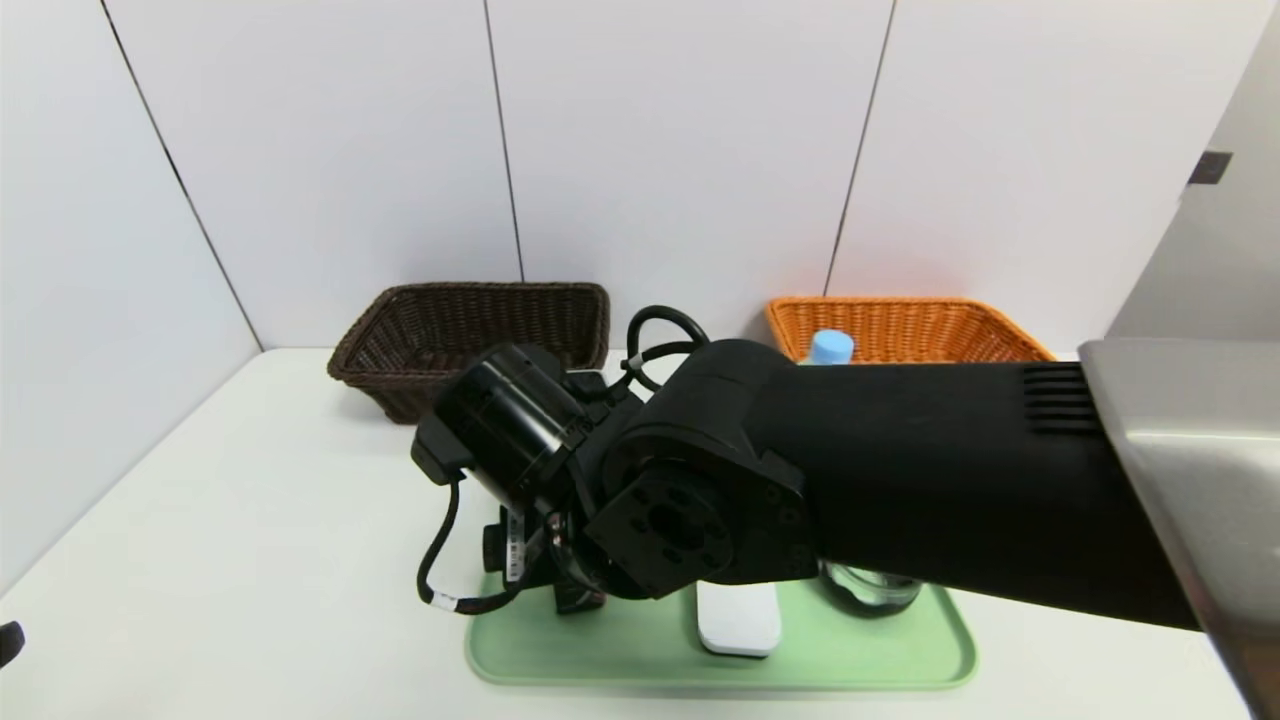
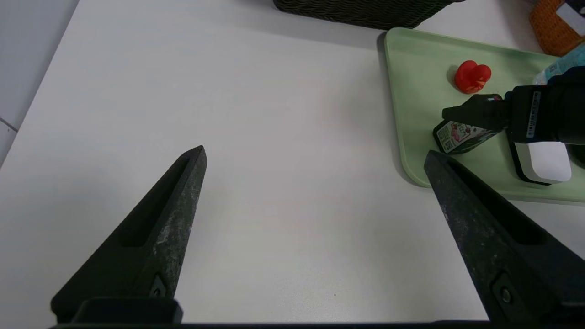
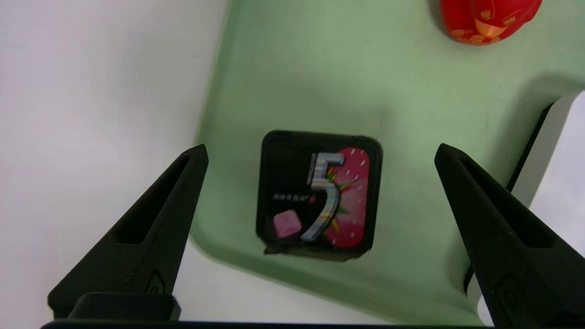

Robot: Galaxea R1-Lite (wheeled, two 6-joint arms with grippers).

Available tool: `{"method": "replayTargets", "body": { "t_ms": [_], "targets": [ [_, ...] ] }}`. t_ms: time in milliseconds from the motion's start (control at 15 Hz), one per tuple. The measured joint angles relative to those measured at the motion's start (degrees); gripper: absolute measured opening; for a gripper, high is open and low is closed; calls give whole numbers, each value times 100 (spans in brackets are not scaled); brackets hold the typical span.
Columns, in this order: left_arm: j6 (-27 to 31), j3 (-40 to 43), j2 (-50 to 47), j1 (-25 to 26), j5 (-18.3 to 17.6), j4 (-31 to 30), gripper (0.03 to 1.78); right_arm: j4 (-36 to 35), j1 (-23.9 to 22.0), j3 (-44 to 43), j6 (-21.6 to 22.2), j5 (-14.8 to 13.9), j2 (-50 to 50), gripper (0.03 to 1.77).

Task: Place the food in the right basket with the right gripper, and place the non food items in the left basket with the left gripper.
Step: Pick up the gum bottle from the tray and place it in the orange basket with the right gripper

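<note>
A: Hovering at lower centre of the head frame, the right claw (image 3: 320, 151) stood wide over the black box (image 3: 319, 194) on the green tray (image 3: 292, 68), holding nothing.

B: And the left claw (image 2: 315, 155)?

A: Wide too, above bare counter (image 2: 274, 114). The red duck (image 2: 472, 76) sat upper right; the dark basket (image 1: 470, 335) and orange basket (image 1: 905, 328) stood at the top edge of the left wrist frame.

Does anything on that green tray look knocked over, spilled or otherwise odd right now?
Nothing stands out. The black box, red duck and white case sit apart on the green tray, no spill visible. The glass bowl is mostly hidden.
</note>
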Motion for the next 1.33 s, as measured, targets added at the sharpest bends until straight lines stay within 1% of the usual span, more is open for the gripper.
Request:
{"method": "replayTargets", "body": {
  "t_ms": [533, 667, 800, 867, 1000, 1200, 1333],
  "targets": [
    [5, 91, 13, 0, -12, -18, 169, -4, -74, -35, -39, 33, 216, 171],
    [5, 105, 9, 0, -12, -22, 169, -9, -80, -35, -39, 33, 244, 136],
    [2, 124, 9, 0, -9, -21, 169, -13, -83, -37, -39, 40, 257, 108],
    [5, 138, 9, 0, -1, -22, 169, -20, -83, -41, -52, 50, 257, 95],
    [0, 155, 9, 0, 2, -24, 169, -15, -83, -41, -48, 113, 249, 77],
    [2, 247, 11, 0, 5, -27, 169, 5, -99, -79, -13, 433, 111, 76],
    [9, 301, 11, 0, 7, -24, 169, -4, -201, -184, -72, 551, -93, 76]
  ]
}}
